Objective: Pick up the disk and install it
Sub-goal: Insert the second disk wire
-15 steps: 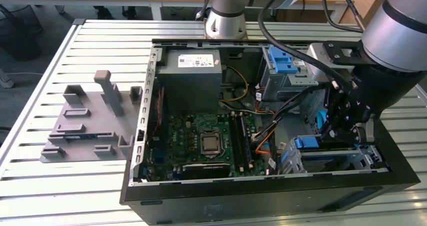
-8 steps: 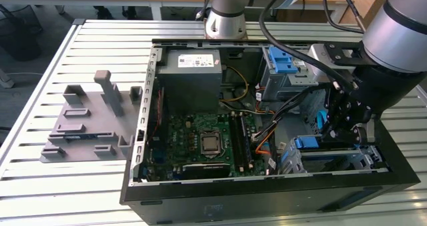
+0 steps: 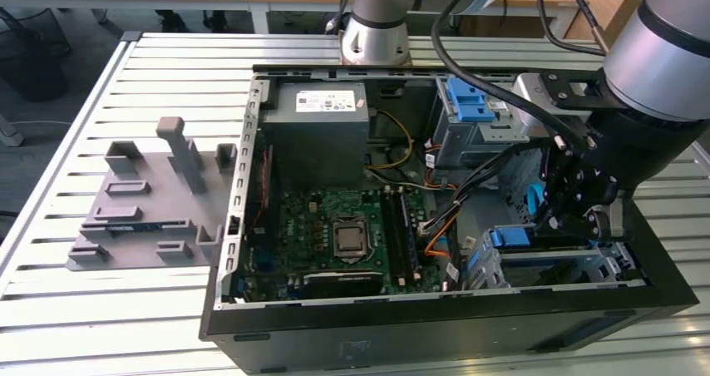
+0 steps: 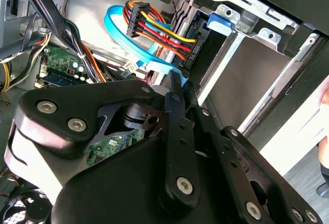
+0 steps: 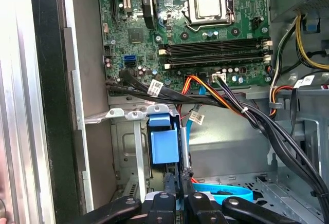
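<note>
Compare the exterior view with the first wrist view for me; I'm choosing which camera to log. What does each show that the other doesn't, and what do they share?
The exterior view adds the grey fixture on the slatted table, the power supply and the arm's base. The first wrist view adds close detail: the board's small blue port and a white tag on the black cables. Shared: the motherboard, its processor socket, the gripper, and a blue-framed part in the drive cage, apparently the disk.

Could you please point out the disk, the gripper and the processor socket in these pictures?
Disk (image 5: 164,146): first wrist view, its blue edge frame.
Gripper (image 5: 179,182): first wrist view, between its fingertips.
Processor socket (image 3: 348,234): exterior view, its metal centre.
</note>
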`<state>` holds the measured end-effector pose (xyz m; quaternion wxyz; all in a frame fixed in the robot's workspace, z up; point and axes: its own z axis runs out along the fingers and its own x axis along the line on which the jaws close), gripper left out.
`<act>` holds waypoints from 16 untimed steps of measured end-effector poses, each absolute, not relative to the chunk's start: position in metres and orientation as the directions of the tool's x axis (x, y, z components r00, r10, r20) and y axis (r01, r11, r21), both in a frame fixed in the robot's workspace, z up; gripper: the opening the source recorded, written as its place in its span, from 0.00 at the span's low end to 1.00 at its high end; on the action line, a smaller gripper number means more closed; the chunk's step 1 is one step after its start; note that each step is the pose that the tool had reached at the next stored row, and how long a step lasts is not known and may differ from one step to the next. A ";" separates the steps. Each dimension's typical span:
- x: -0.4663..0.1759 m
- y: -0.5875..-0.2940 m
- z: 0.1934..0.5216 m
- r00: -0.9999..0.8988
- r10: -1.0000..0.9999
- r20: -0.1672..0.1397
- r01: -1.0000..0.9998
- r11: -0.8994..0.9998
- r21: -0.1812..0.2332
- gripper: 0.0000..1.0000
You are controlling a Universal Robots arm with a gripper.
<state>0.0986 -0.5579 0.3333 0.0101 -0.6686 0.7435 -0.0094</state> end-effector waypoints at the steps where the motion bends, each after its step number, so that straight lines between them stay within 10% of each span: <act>1: 0.099 -0.558 0.333 -0.106 -0.994 -0.003 -0.994 0.106 -0.027 0.16; 16: 0.099 -0.559 0.336 -0.106 -0.994 -0.039 -0.994 0.107 -0.024 0.16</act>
